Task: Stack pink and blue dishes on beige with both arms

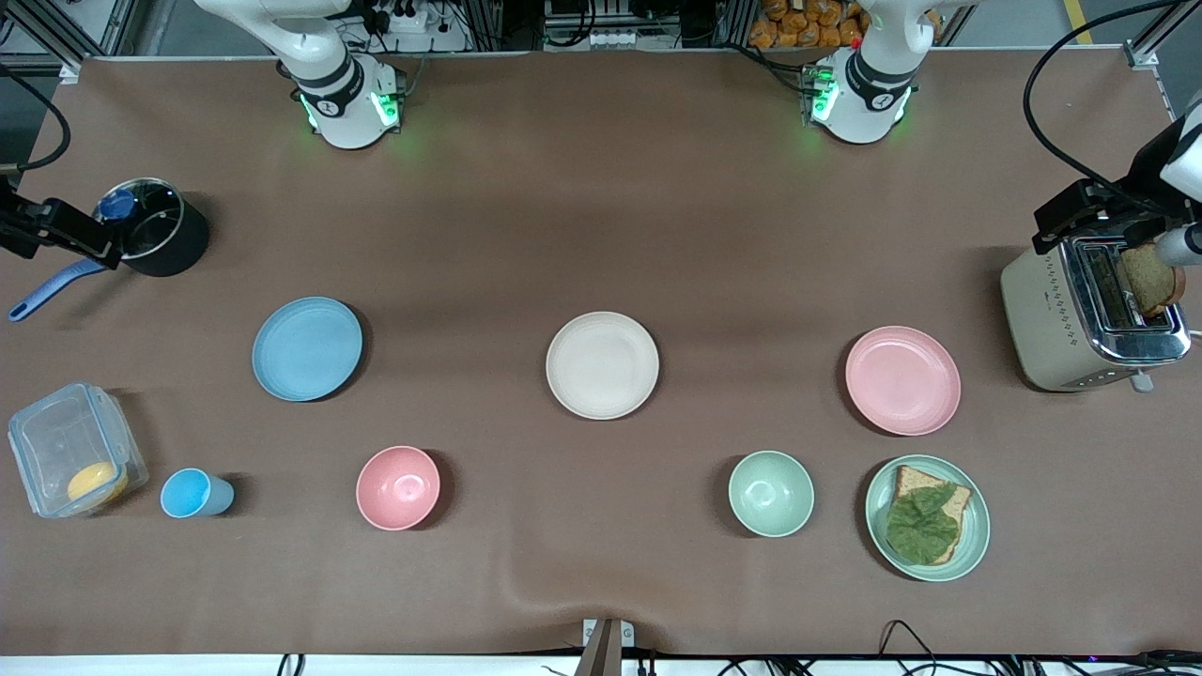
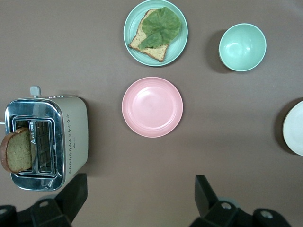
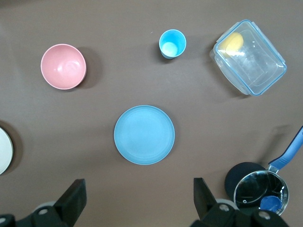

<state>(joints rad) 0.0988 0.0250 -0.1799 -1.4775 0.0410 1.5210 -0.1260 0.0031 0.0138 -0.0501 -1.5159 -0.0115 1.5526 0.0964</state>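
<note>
The beige plate (image 1: 602, 364) lies flat at the middle of the table. The light blue plate (image 1: 307, 348) rests toward the right arm's end, and the pale pink plate (image 1: 902, 379) toward the left arm's end; all three are bare and apart. My left gripper (image 2: 139, 196) hangs open high over bare cloth beside the pink plate (image 2: 152, 107). My right gripper (image 3: 137, 196) hangs open high over cloth beside the blue plate (image 3: 144, 135). Both grippers show in the front view; both arms' bases do too.
Nearer the front camera stand a pink bowl (image 1: 398, 487), a blue cup (image 1: 192, 494), a clear lidded box (image 1: 73, 450), a green bowl (image 1: 771, 493) and a green plate (image 1: 977, 540) with bread and lettuce. A toaster (image 1: 1080, 319) and a black pot (image 1: 155, 227) sit at the table's ends.
</note>
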